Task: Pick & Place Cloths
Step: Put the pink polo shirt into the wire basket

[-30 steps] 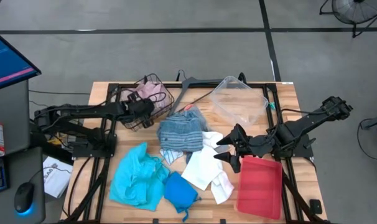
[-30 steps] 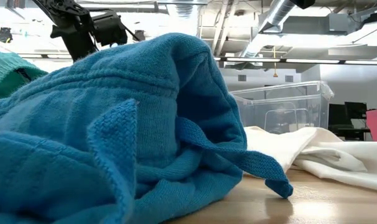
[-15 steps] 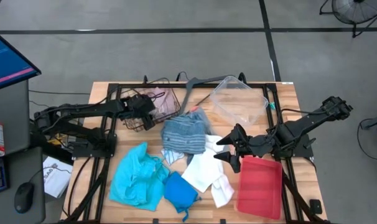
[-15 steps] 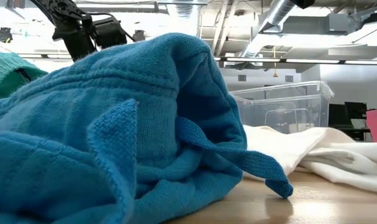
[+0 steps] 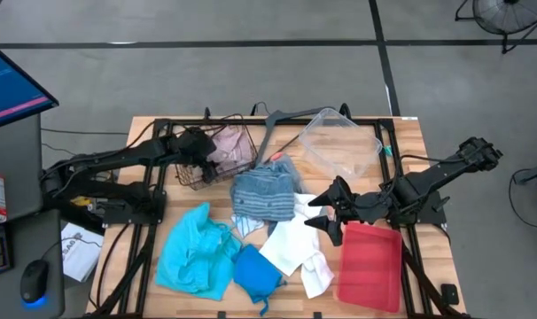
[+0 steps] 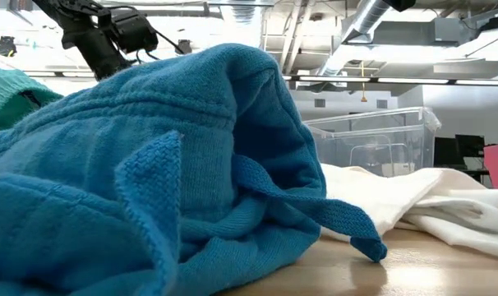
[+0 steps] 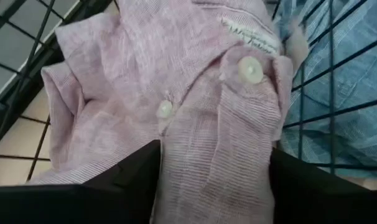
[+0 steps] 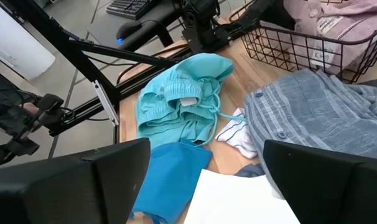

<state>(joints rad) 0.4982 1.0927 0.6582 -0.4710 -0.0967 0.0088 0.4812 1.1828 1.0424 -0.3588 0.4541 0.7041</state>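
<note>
Lying crumpled in wire basket (image 5: 217, 155): pink shirt (image 7: 195, 106), collar toward striped cloth (image 5: 261, 190).

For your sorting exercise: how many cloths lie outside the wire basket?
At least 6: blue-grey striped shirt mid-table, turquoise garment front left, bright blue cloth beside it, white cloth, small striped rag, dark grey-blue cloth beside it. Others may be hidden underneath.

Cloths crowd the table around the striped shirt (image 5: 261, 191) at its middle: a wire basket (image 5: 217, 156) with a pink shirt (image 5: 229, 146) on its far left side, a clear plastic bin (image 5: 341, 143) on its far right, white cloths (image 5: 295, 239) and a red tray (image 5: 370, 265) on its near right, a turquoise garment (image 5: 193, 248) and blue cloth (image 5: 255, 271) on its near left. Bare wood (image 5: 410, 151) shows beyond the bin, along the right edge.
</note>
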